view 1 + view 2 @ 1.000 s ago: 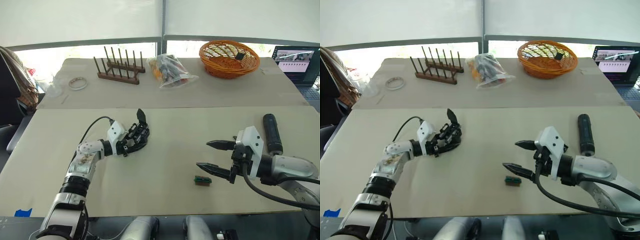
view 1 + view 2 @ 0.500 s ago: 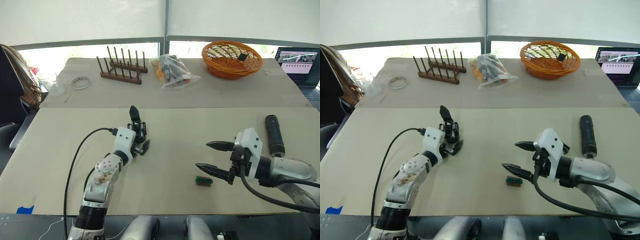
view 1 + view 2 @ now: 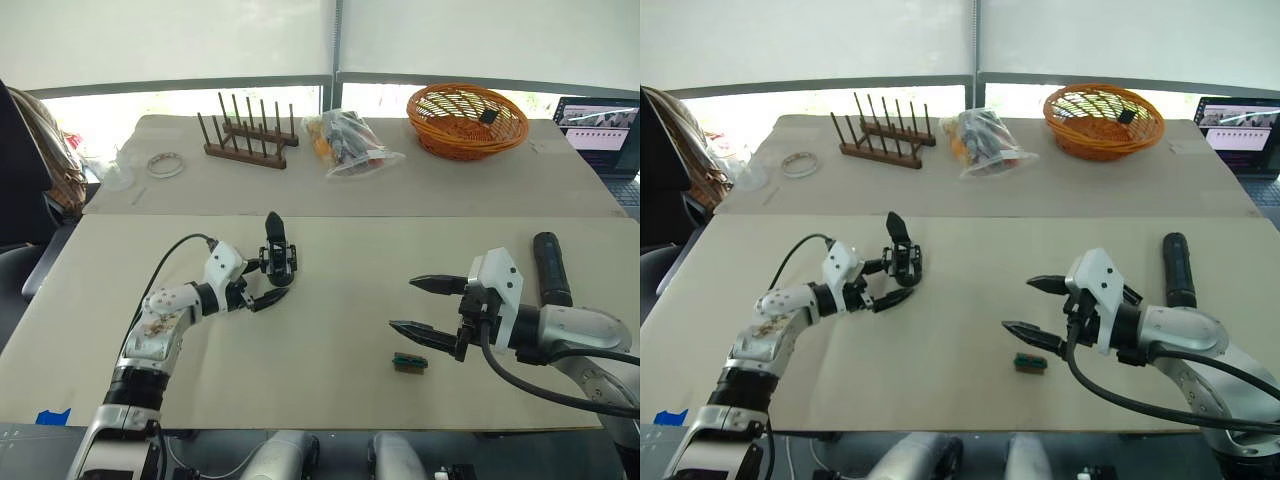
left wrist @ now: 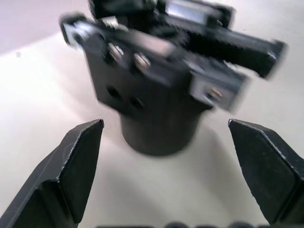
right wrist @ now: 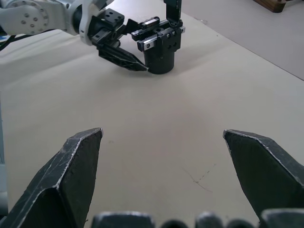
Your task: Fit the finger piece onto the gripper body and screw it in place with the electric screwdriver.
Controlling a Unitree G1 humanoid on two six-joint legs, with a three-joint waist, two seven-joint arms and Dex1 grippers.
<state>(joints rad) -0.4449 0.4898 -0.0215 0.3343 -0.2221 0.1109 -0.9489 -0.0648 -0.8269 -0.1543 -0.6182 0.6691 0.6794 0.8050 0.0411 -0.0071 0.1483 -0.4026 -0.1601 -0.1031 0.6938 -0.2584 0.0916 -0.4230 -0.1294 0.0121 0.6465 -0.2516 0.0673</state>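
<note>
Left wrist view: left hand [image 4: 164, 156], fingers apart, is bracketing gripper body [image 4: 156, 90] to steady it upright; right hand [image 3: 432, 307] is hovering open.

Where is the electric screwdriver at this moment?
In the left eye view the electric screwdriver lies on the table's right side, just beyond the right claw.

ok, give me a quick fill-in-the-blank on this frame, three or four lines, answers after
1. The left pincer has its fingers ____ on either side of the gripper body.
2. The electric screwdriver lies on the ____.
3. The orange basket sits on the ____ table.
4. The right pincer holds ____.

Missing words: open; table; far; nothing
</note>
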